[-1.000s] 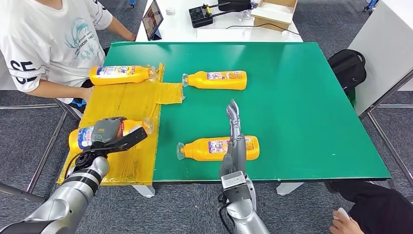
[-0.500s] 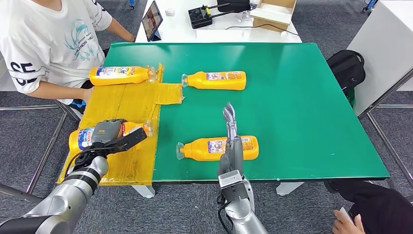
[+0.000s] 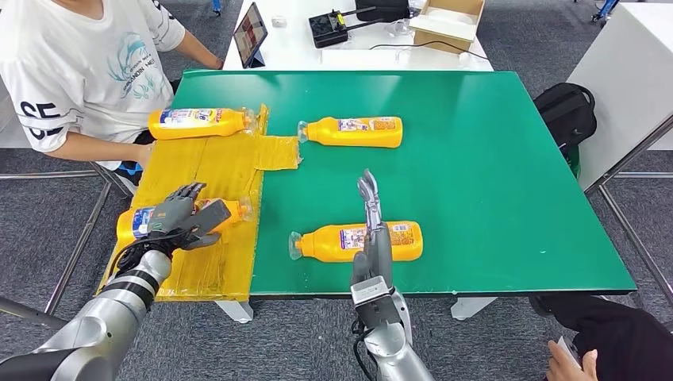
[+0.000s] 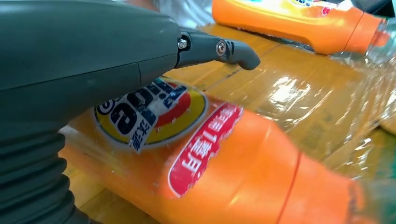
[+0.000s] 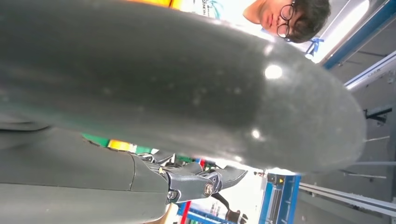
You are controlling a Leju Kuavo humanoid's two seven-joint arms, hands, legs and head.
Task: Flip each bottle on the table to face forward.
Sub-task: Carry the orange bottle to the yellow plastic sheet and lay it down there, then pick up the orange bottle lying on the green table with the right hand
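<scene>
Since a second ago the left hand (image 3: 181, 218) has spread its fingers (image 3: 187, 190) over the near-left bottle (image 3: 136, 225) on the yellow sheet (image 3: 214, 171), resting on it (grip unclear). Right hand (image 3: 373, 230) stands edge-up, fingers straight, holding nothing, at the near-centre bottle (image 3: 397, 240) on the green tabletop (image 3: 492, 159).

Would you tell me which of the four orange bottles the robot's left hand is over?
The near-left bottle on the yellow sheet; the left hand covers it alone.
</scene>
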